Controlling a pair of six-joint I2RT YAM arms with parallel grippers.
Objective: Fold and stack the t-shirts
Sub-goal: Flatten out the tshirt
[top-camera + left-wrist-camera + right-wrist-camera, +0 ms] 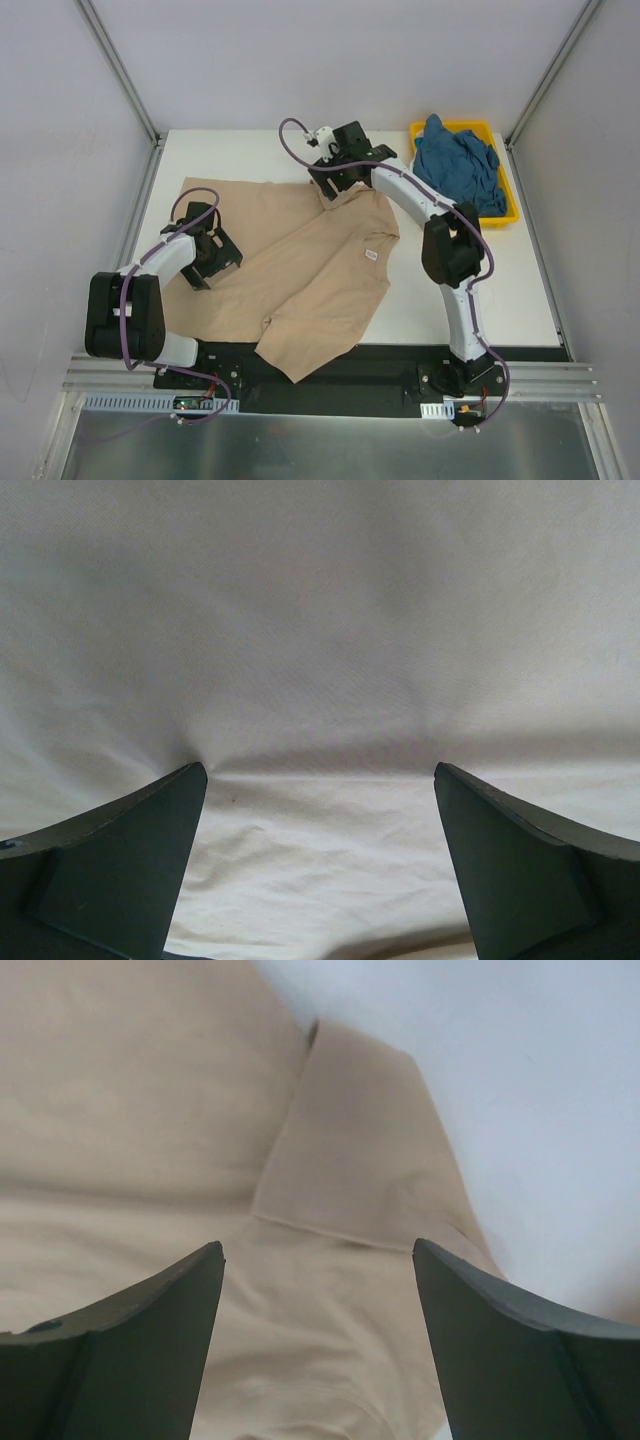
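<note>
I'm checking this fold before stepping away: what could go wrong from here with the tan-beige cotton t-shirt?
The tan-beige cotton t-shirt hangs past the near edge of the white table and may snag. The open left fingers pucker the cloth; sliding sideways could drag it.

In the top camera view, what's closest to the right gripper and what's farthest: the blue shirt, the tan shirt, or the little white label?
From the right gripper:
1. Tan t-shirt: right under the open jaws, at its far sleeve.
2. White label: on the tan shirt, closer to the arm bases.
3. Teal-blue t-shirt: off to the right, bunched in the yellow tray.
</note>
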